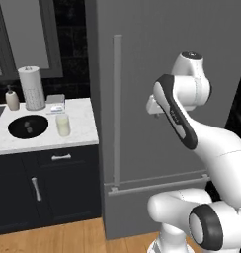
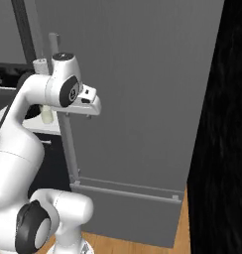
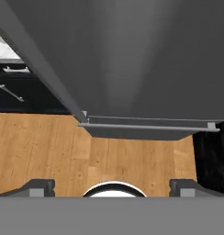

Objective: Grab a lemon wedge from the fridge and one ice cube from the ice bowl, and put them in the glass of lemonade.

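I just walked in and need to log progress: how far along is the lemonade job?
Nothing looks done yet. The fridge door is shut, its handle ungrasped. In hand: the gripper, open and empty, points down in front of the door. Left: fetching the lemon wedge, taking ice from the ice bowl, dropping both into the glass of lemonade.

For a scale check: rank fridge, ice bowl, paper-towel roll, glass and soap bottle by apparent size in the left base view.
1. Fridge
2. Ice bowl and paper-towel roll: alike, bowl wider, roll taller
3. Glass and soap bottle: alike, left unranked
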Robot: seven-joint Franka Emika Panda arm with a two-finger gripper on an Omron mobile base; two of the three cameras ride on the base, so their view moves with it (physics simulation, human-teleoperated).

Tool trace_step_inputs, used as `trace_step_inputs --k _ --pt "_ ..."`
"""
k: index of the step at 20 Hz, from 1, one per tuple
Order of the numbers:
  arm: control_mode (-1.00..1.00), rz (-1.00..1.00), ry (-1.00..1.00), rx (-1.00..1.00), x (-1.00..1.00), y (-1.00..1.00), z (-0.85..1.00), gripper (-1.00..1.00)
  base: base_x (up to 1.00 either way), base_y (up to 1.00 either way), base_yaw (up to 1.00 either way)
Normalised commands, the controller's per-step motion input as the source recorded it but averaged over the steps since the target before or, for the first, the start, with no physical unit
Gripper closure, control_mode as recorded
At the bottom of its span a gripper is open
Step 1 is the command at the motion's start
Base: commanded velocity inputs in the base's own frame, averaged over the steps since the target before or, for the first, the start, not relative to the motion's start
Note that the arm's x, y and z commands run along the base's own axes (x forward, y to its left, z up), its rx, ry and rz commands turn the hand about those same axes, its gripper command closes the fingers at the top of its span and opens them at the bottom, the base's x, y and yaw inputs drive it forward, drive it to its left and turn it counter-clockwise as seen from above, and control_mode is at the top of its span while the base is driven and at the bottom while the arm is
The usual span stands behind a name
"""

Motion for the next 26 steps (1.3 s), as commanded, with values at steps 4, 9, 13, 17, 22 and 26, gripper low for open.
trace_step_inputs --k 4,9,13,17,22,26 --pt "1.0 0.0 0.0 0.0 0.0 0.0 0.0 -1.0 0.0 0.72 0.0" --pt "1.0 0.0 0.0 0.0 0.0 0.0 0.0 -1.0 0.0 0.65 0.0" --pt "1.0 0.0 0.0 0.0 0.0 0.0 0.0 -1.0 0.0 0.24 -0.02" --pt "1.0 0.0 0.0 0.0 0.0 0.0 0.0 -1.0 0.0 0.0 0.0" --pt "1.0 0.0 0.0 0.0 0.0 0.0 0.0 -1.0 -0.01 0.02 0.0" --pt "1.0 0.0 0.0 0.0 0.0 0.0 0.0 -1.0 -0.12 0.24 0.0"
